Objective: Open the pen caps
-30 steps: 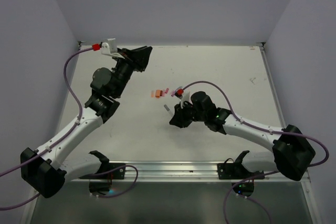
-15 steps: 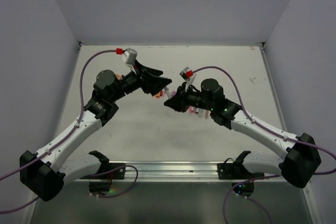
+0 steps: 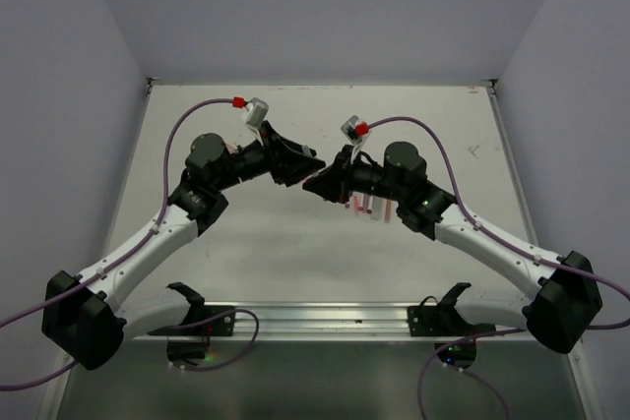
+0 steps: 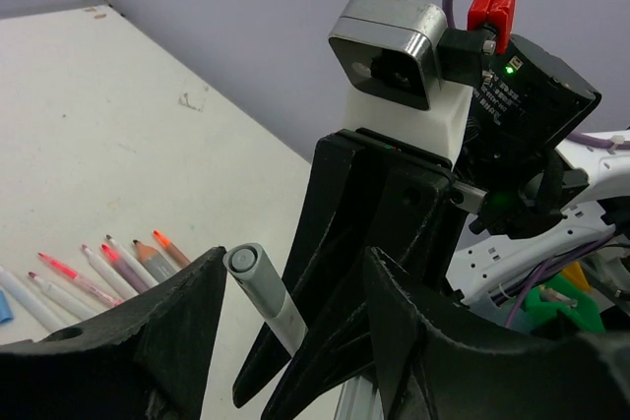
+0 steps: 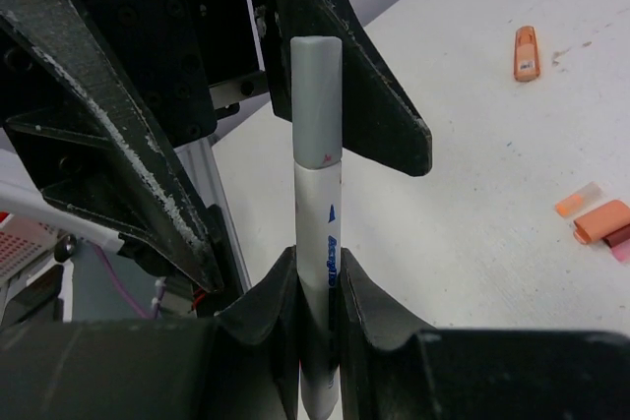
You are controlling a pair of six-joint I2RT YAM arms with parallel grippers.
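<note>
Your right gripper (image 5: pixel 315 272) has its fingers pressed tight on the pale pen (image 5: pixel 317 233), low down on the barrel. The pen sticks straight out from those fingers, up off the table (image 3: pixel 246 243). Its long side points across at your left arm. The grey cap (image 5: pixel 317 95) is on the far end. It sits between the fingers of your left gripper (image 4: pixel 295 261), which are spread apart. The cap is right by one finger, with a gap on the other side. Down on the white table lie a row of bare pens (image 4: pixel 108 268) side by side, an orange marker (image 5: pixel 527 53) and a few loose caps (image 5: pixel 600 220). Pale purple walls (image 3: pixel 315 7) stand around the table.
</note>
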